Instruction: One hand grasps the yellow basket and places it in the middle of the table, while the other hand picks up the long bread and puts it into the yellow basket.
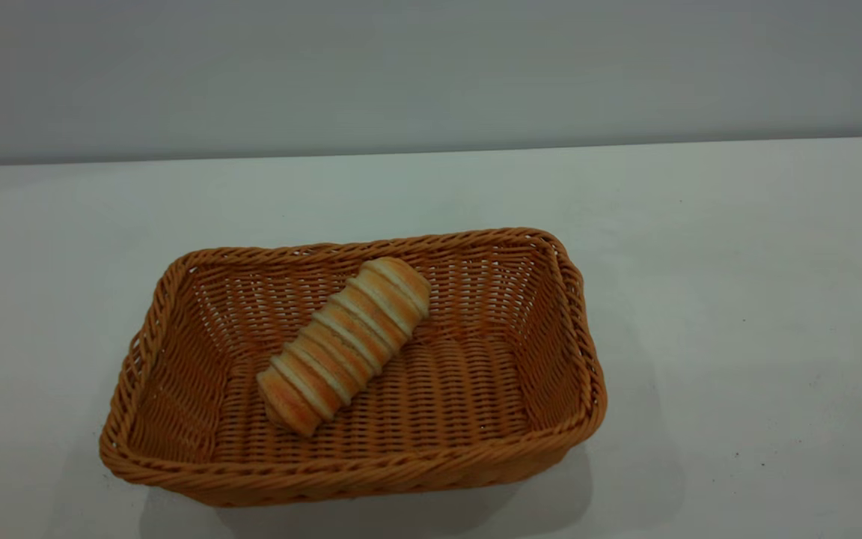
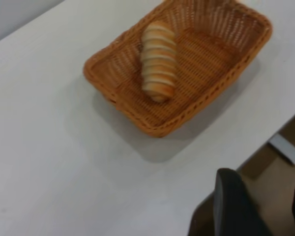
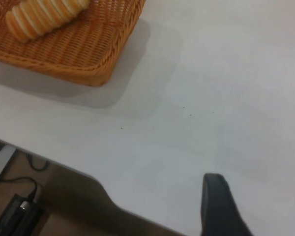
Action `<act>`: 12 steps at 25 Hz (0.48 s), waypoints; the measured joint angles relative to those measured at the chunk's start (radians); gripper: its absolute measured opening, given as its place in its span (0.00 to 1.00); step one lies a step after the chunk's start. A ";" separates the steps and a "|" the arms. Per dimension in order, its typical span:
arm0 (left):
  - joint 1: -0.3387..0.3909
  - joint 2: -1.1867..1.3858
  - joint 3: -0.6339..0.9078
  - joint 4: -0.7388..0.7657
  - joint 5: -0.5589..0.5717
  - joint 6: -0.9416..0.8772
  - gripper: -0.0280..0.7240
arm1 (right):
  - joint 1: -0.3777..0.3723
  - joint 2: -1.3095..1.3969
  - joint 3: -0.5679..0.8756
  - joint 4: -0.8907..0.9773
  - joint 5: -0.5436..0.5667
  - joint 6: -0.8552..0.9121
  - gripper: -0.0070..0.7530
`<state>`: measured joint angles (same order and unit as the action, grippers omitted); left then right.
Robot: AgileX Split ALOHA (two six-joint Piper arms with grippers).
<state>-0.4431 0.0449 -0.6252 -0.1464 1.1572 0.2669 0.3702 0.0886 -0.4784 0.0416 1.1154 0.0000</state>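
Long bread [image 1: 344, 346] lying diagonally inside the yellow basket [image 1: 584, 352], on the white surface [image 1: 738, 299]. No arms from outside. Only in wrist views: left claw [image 2: 258, 206] and right claw [image 3: 253, 209], away from basket, fingers apart.

Yellow basket [image 1: 176, 299] resting on the surface [image 1: 738, 299], slightly left of the middle and toward the near edge, long bread [image 1: 345, 344] lying inside on the basket floor, set diagonally, far end leaning against the back wall
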 joint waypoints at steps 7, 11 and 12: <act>-0.001 -0.059 0.070 -0.013 -0.009 0.000 0.52 | 0.000 0.000 0.000 0.000 0.000 0.000 0.47; -0.001 -0.064 0.110 -0.013 -0.033 0.000 0.52 | 0.000 0.000 0.000 0.000 0.000 0.000 0.44; -0.001 -0.064 0.111 -0.013 -0.034 0.000 0.52 | 0.000 0.000 0.000 0.000 0.000 0.000 0.42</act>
<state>-0.4438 -0.0195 -0.5145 -0.1594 1.1227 0.2666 0.3702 0.0886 -0.4784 0.0416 1.1154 0.0000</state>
